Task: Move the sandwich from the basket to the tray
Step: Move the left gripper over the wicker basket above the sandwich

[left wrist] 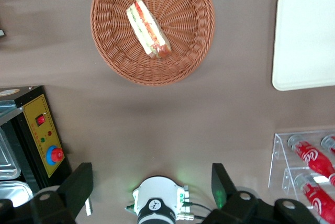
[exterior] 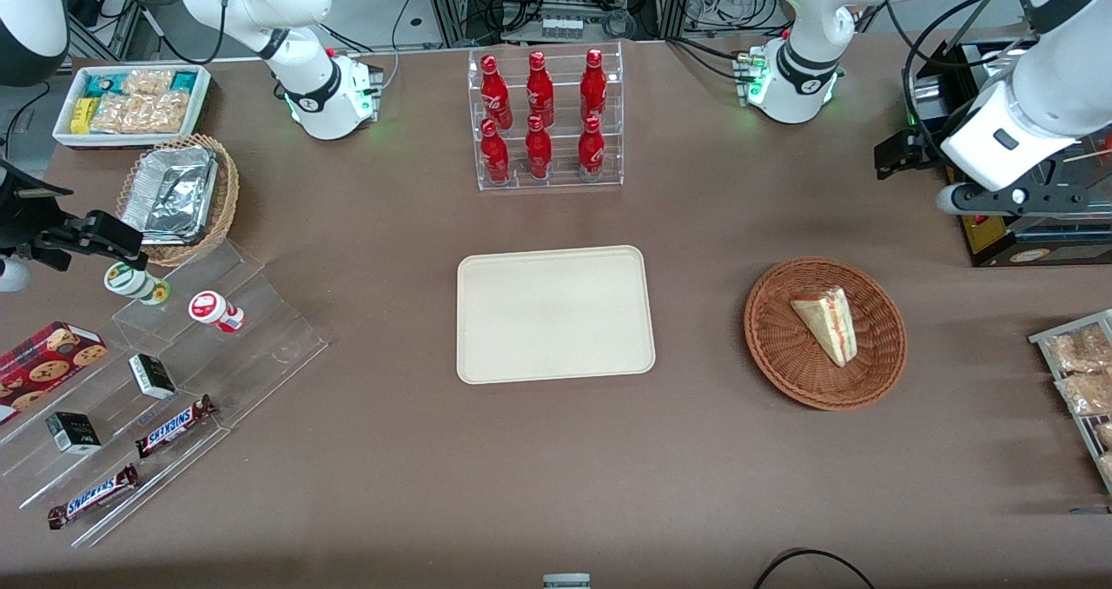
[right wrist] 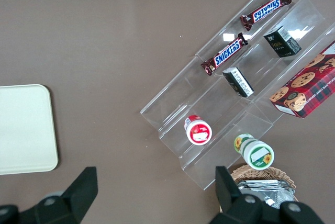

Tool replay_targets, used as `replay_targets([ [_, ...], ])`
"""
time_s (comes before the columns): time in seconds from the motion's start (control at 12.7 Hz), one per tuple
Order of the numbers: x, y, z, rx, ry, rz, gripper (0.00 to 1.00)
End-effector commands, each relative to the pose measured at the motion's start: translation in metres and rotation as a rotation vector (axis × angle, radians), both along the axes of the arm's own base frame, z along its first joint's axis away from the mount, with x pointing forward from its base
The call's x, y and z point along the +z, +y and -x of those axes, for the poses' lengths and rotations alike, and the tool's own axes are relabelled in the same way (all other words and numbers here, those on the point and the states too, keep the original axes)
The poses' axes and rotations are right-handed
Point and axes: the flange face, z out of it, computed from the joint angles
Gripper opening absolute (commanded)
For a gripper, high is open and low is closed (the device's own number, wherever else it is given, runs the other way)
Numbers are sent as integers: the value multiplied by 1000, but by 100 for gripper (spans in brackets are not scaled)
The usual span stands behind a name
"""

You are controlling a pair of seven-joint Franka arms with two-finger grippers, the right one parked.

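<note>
While I hold the left arm raised at the working arm's end of the table, its claw (left wrist: 152, 190) hangs with both fingers (left wrist: 78, 187) spread wide and nothing between them. Below the claw and nearer the front camera sits the basket (exterior: 825, 333), resting on the brown table (exterior: 556, 467). I see the sandwich (exterior: 827, 323) lying in the basket, red and green filling visible along one edge. From the claw, the tray (exterior: 556, 314) lies toward the parked arm's end, well apart from the basket. A clear rack of red bottles (exterior: 543, 120) stands farther from the front camera than the tray.
</note>
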Motion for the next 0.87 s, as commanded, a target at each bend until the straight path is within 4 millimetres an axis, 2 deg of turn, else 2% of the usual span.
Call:
replay_targets([
  [0.0, 4, -1, 3, -51, 7, 24, 100],
  [0.16, -3, 2, 0, -46, 17, 24, 100],
  [0.24, -14, 2, -3, -46, 31, 23, 100],
  [0.55, -76, -1, -10, -50, 15, 25, 100],
  [0.79, -110, 1, -18, -44, -18, 28, 100],
])
